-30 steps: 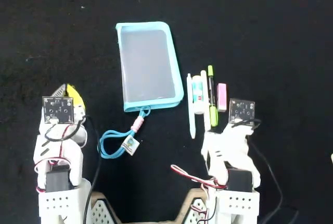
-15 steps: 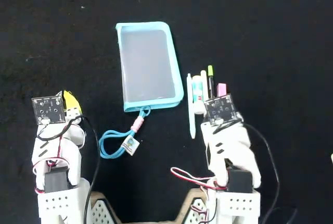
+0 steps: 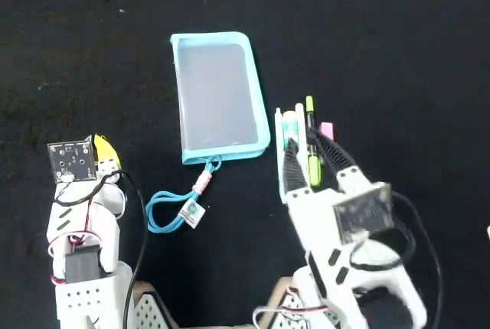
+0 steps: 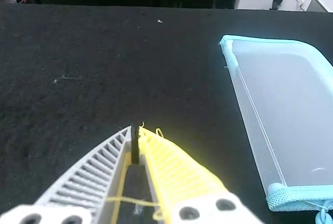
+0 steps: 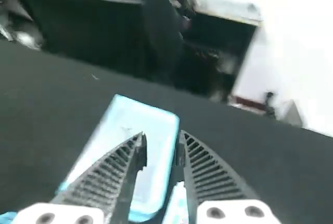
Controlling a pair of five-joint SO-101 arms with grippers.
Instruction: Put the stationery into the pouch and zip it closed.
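From the high view, the pouch (image 3: 218, 96) lies flat on the table (image 3: 413, 61), and its zip looks shut, though I can't be sure. The stationery (image 3: 302, 126) sits in a tight row just beside the pouch, on the side away from the left arm. The right claw (image 3: 303, 139) hangs over that row, spread wide and gripping nothing. The risk, I'd say, is that such a wide spread over pieces packed this close pinches two at once or knocks the row askew (and nothing goes in until the pouch is opened). The left claw (image 3: 103, 149) sits well apart from the pouch, on its other side.

In the left wrist view, the left claw (image 4: 136, 133) is clenched tip to tip on nothing, with the pouch (image 4: 283, 109) beyond it.

In the right wrist view, the right claw (image 5: 160, 143) is parted and empty, with the pouch (image 5: 145, 117) ahead and one pale piece of stationery between the fingers.
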